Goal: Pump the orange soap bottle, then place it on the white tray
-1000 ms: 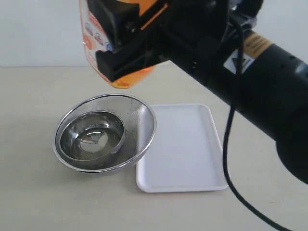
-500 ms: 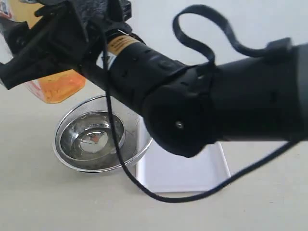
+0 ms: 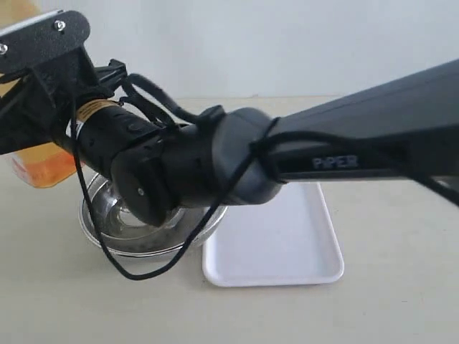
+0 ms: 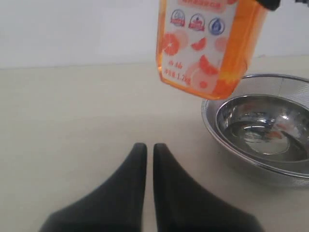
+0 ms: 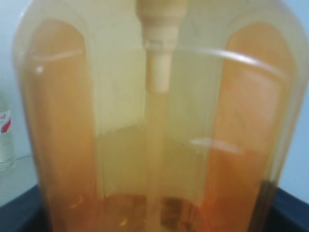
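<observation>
The orange soap bottle [image 3: 41,166] hangs in the air at the far left, just left of the steel bowls, and its pump head is out of view. My right gripper [image 3: 32,97] reaches across from the right and is shut on it. The translucent orange body [image 5: 154,145] fills the right wrist view, with dark fingers [image 5: 19,215] at its sides. In the left wrist view the bottle's printed label [image 4: 207,43] faces me, its base clear of the table. My left gripper [image 4: 150,147] is shut and holds nothing, well above bare table. The white tray [image 3: 287,251] lies right of the bowls.
A wire mesh bowl with a smaller steel bowl inside it [image 3: 118,229] sits against the tray's left rim, also seen as steel bowls [image 4: 260,130] in the left wrist view. The right arm [image 3: 287,158] spans the scene above the bowls and the tray. A wall stands behind the table.
The right arm has swung left with the bottle, from above the bowls' far side to left of them. The bottle now hangs lower. Bowls and tray have not moved.
</observation>
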Robot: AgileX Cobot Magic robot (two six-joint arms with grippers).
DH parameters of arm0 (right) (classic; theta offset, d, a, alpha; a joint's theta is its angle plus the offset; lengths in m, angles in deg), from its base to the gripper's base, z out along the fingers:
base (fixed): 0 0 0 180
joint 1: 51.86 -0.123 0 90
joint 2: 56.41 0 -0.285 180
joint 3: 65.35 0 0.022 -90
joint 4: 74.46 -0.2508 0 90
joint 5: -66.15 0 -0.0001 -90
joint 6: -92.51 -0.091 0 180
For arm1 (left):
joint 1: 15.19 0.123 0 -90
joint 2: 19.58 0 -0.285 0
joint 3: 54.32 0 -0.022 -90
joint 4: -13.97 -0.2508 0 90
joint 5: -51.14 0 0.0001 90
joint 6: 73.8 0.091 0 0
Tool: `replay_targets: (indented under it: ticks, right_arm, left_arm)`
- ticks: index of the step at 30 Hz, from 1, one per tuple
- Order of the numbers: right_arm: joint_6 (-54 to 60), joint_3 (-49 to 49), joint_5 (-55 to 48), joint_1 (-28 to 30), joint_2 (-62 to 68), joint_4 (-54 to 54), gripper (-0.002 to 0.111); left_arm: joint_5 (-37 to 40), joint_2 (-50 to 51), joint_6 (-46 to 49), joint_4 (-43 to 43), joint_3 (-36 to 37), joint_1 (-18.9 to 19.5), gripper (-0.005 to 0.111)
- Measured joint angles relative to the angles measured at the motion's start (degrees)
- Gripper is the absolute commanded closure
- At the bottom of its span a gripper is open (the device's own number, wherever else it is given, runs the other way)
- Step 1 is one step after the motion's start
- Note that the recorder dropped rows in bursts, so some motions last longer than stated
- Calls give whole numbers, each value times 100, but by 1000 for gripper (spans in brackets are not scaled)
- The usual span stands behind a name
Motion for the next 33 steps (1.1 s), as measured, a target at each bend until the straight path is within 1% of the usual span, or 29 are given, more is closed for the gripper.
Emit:
replay_targets:
  ticks: [9, 18, 33]
  right_arm:
    - [-72, 569, -5, 0, 701, -146, 108]
    - [-12, 579, 385, 0, 1061, -673, 108]
    - [25, 583, 470, 0, 1152, -721, 108]
  left_arm:
    - [0, 0, 0, 0, 0, 0, 102]
    - [0, 0, 0, 0, 0, 0, 102]
    - [0, 0, 0, 0, 0, 0, 102]
